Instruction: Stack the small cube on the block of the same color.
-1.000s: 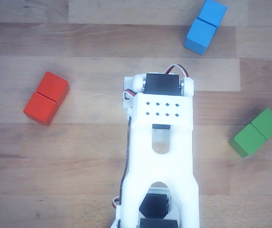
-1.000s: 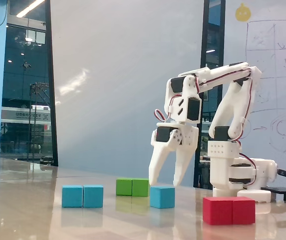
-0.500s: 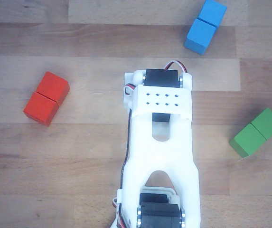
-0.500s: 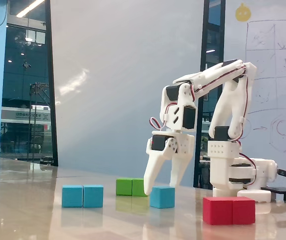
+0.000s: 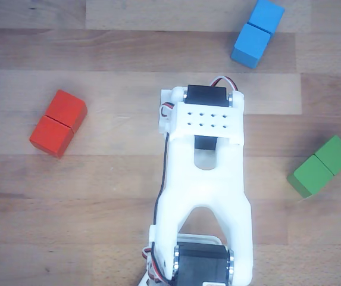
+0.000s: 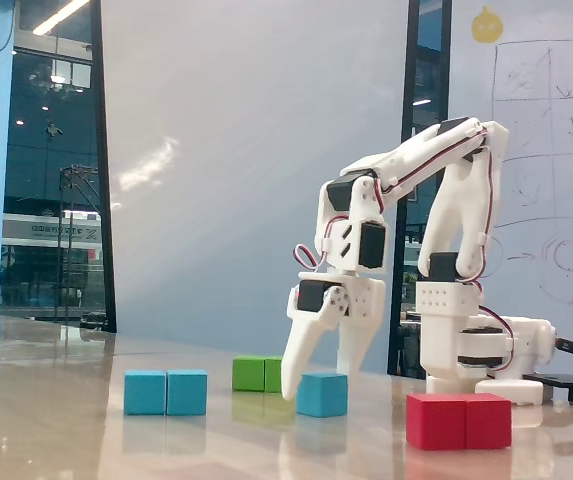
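In the fixed view my white two-finger pincer (image 6: 313, 372) points down at the wooden table (image 6: 66, 420) with its jaws spread apart, and the small plain light-blue cube (image 6: 322, 394) sits between my fingertips. My nearer finger (image 6: 299, 350) comes down beside the cube's left edge and the other finger stands behind its right half. Whether either finger touches the cube, I cannot tell from here. The cube rests flat on the table.

The blue elongated two-segment block (image 6: 166, 392) lies on the table well to the left of the cube in this view, with its seam facing the camera. Behind the cube, partly hidden by my left finger, is the green two-segment block (image 6: 256, 374). The red two-segment block (image 6: 459, 420) lies in the foreground to the right, near my white base (image 6: 476, 345).

In the other view, looking straight down, my white arm (image 5: 203, 179) fills the middle and hides the cube and my fingertips. There the blue block (image 5: 256, 33) lies at an angle at the top right, the red block (image 5: 58, 123) at the left and the green block (image 5: 321, 166) at the right, all well apart from one another.
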Tool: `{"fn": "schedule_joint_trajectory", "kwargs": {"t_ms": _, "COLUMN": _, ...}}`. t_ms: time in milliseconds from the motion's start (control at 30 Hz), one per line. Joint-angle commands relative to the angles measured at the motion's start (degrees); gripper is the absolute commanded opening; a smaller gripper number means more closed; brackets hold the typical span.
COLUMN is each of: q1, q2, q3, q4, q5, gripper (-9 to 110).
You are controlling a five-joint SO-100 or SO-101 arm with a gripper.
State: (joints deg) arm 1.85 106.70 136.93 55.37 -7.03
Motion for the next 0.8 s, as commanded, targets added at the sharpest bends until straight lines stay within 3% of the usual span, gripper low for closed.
{"fn": "schedule_joint_trajectory", "kwargs": {"t_ms": 0, "q1": 1.0, "q2": 0.4, "q3": -0.3, "q4": -1.0, "q5": 0.2, "gripper": 24}}
{"fn": "schedule_joint_trajectory", "kwargs": {"t_ms": 333, "q1": 0.8, "q2": 0.6, "q3": -0.3, "q4": -1.7, "q5": -0.2, "gripper": 5}}
{"fn": "schedule_joint_trajectory", "kwargs": {"t_ms": 767, "q1": 1.1, "q2": 4.7, "q3": -13.2, "q4": 5.8, "q5": -0.7, "gripper": 9}}
